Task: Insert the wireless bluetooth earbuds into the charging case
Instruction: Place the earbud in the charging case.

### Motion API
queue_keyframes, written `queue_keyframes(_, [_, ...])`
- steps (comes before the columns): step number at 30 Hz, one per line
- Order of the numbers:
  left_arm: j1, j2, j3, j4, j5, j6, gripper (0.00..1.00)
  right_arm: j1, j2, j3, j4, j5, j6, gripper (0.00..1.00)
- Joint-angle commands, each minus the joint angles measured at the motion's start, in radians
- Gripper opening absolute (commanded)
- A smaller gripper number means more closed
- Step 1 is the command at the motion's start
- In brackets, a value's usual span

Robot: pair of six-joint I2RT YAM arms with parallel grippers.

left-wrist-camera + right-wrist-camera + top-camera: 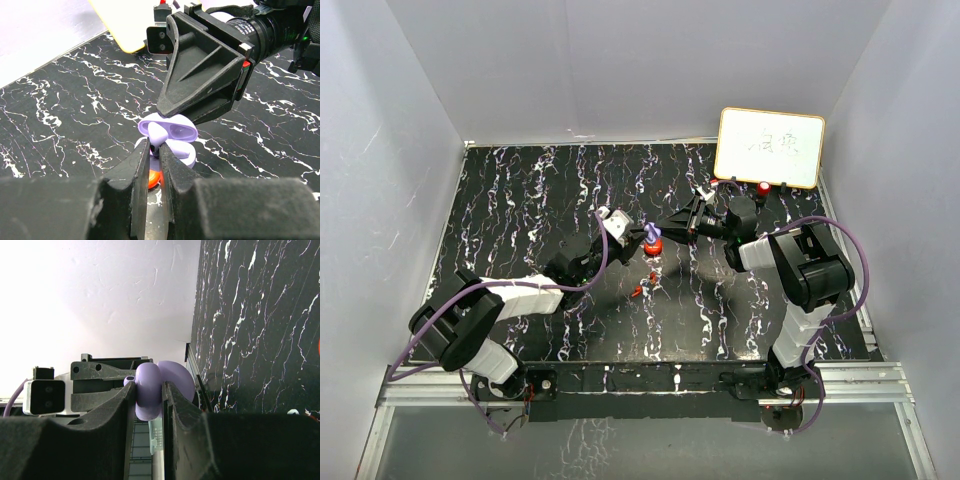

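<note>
left pincer pinching lavender earbud at its tips | right pincer clamped on open purple case, just beyond left tips | risk: tilted earbud misses its socket, slips onto desk

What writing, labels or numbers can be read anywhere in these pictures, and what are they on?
whiteboard: a few faint handwritten strokes, too blurred to read.
purple charging case: no lettering shows.
lavender earbud: no lettering shows.
No readable text shows anywhere else in the three views.
</note>
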Motion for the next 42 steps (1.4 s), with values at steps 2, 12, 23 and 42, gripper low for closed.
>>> queue_keyframes(2, [-0.006, -0.034, 0.009, -0.009, 0.003, 0.014, 0.13, 0.003, -0.006, 0.016, 0.096, 0.006, 0.017, 0.00])
queue_keyframes(12, [-0.006, -0.027, 0.018, -0.012, 0.016, 0.013, 0.16, 0.003, -0.007, 0.012, 0.099, 0.007, 0.017, 0.00])
queue_keyframes(23, [-0.005, -0.045, 0.011, -0.017, 0.011, 0.015, 0.16, 0.002, -0.004, 0.011, 0.104, 0.008, 0.017, 0.00])
queue_keyframes(42, [-0.008, -0.312, -0.022, -0.172, -0.139, 0.038, 0.20, 0.002, 0.021, 0.020, 0.110, 0.006, 0.011, 0.00])
